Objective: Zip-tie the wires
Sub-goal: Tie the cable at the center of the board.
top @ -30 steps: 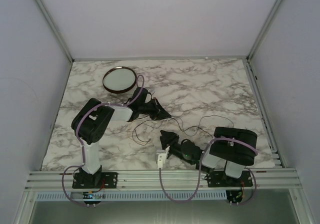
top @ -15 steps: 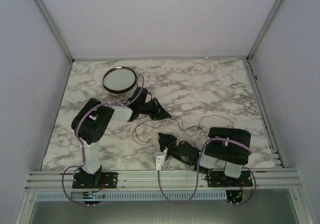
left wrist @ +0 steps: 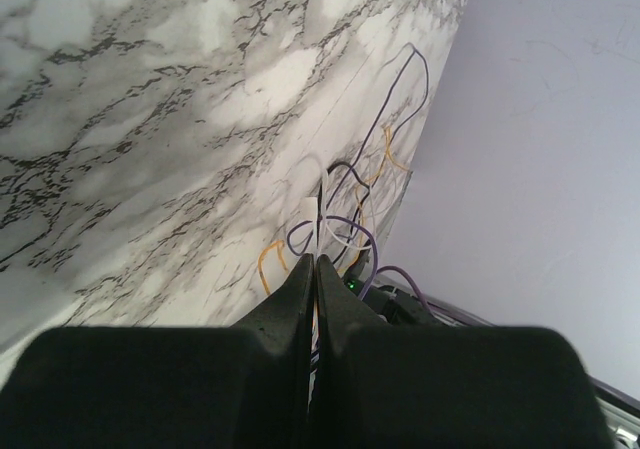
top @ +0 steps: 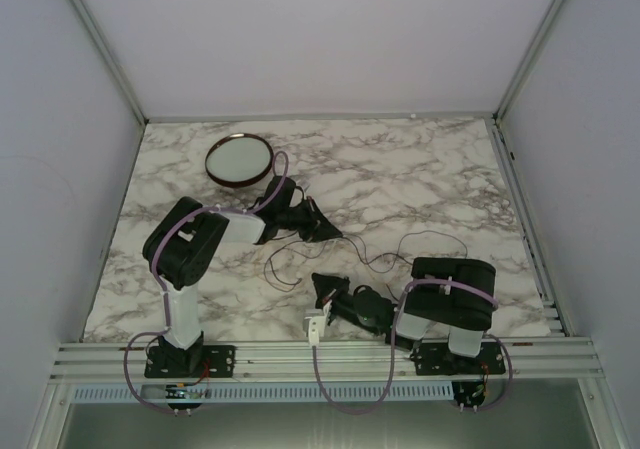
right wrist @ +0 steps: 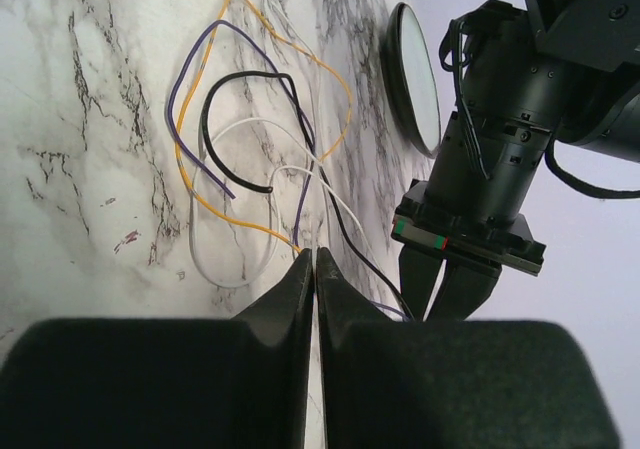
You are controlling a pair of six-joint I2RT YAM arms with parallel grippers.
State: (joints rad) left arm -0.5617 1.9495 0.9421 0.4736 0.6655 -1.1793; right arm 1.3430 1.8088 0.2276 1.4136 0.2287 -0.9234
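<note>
Right gripper (right wrist: 314,254): jaws, spread a second ago, now pressed together short of where the wires (right wrist: 204,124) converge (whether a strand is caught, cannot tell). Gathering looks begun. Left gripper (left wrist: 314,261) closed, seemingly pinching the wires, just beside, crowding the approach. Dish (right wrist: 415,79) sits beyond. Loops sprawl loose.

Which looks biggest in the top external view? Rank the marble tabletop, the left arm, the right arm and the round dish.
1. White-and-grey marble tabletop.
2. Black-and-white left arm and right arm: too alike to rank.
3. Round dark-rimmed white dish.
</note>
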